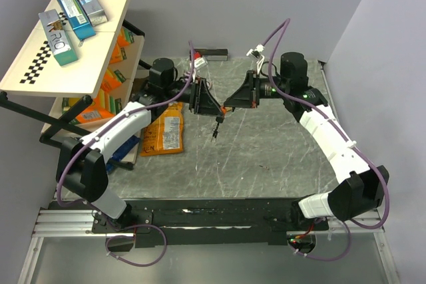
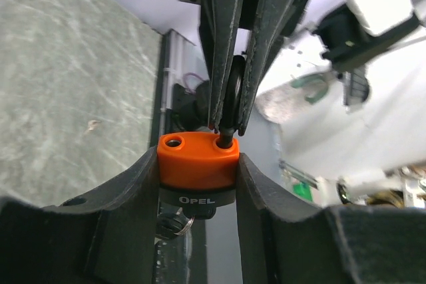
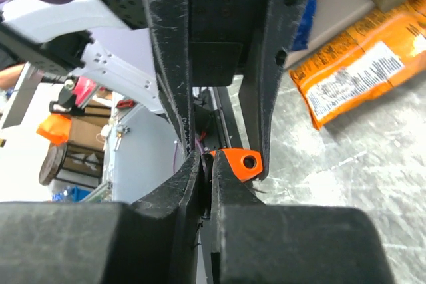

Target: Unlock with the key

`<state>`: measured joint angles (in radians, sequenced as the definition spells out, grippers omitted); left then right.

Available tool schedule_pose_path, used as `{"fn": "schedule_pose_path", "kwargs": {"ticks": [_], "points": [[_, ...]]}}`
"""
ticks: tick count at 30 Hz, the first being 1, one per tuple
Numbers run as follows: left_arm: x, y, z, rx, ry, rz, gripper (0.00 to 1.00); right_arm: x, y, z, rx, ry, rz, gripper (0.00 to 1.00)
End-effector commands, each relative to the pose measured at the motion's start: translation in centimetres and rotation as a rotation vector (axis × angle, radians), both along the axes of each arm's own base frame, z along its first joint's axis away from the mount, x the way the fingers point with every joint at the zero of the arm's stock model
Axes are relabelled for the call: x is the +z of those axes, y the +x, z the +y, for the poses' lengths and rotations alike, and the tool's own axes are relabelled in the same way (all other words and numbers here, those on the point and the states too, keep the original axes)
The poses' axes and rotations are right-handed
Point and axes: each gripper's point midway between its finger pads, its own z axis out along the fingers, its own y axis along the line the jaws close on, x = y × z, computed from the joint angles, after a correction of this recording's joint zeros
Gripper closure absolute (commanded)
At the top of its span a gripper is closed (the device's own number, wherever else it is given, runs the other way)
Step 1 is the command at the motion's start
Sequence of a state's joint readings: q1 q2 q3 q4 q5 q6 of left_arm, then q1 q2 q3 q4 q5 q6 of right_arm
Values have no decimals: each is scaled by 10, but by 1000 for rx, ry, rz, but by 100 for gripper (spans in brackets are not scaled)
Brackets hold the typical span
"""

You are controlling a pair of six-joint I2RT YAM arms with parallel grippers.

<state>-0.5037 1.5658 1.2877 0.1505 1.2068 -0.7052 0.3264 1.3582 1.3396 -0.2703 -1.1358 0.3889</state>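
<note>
Left claw (image 2: 198, 177) clamps the orange padlock (image 2: 198, 159) body mid-air over the bench (image 1: 266, 157) centre, likely to steady it. Right claw (image 3: 203, 164) is pinched narrow on the shackle (image 2: 233, 88), probably to tug it open. The key (image 1: 215, 129) cluster dangles under the lock, long axis roughly vertical, tips toward the bench. Cannot tell if one is in the keyhole.

Padlock (image 2: 198, 161) in left pincer (image 1: 214, 107), right pincer (image 3: 203, 164) on its shackle (image 2: 233, 91) (from the right), keys (image 1: 215, 129) hanging beneath
</note>
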Motion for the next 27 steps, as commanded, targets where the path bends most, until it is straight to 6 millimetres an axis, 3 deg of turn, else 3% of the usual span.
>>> {"fn": "schedule_pose_path", "kwargs": {"ticks": [1, 4, 5, 9, 15, 20, 21, 24, 25, 27], "points": [[6, 26, -4, 164, 39, -64, 99, 0, 12, 0, -64, -37, -51, 100], [-4, 52, -5, 320, 118, -80, 99, -14, 30, -7, -188, -130, -19, 100], [-17, 68, -1, 425, 193, -63, 99, -20, 36, -9, -220, -164, -13, 100], [-29, 93, -5, 622, 358, -86, 99, -35, 57, -20, -389, -270, 29, 100], [-48, 95, -18, 690, 451, -41, 99, -51, 66, -26, -480, -305, 95, 100], [-55, 100, -18, 732, 462, 1, 99, -58, 67, -30, -493, -314, 92, 99], [-54, 100, -19, 738, 458, 15, 99, -58, 67, -31, -494, -311, 94, 97], [-56, 104, -22, 753, 459, 50, 99, -57, 67, -34, -495, -280, 97, 72], [-57, 105, -22, 757, 460, 58, 99, -51, 64, -36, -495, -258, 83, 57], [-60, 108, -24, 769, 463, 83, 99, -53, 61, -42, -500, -232, 81, 43]]}}
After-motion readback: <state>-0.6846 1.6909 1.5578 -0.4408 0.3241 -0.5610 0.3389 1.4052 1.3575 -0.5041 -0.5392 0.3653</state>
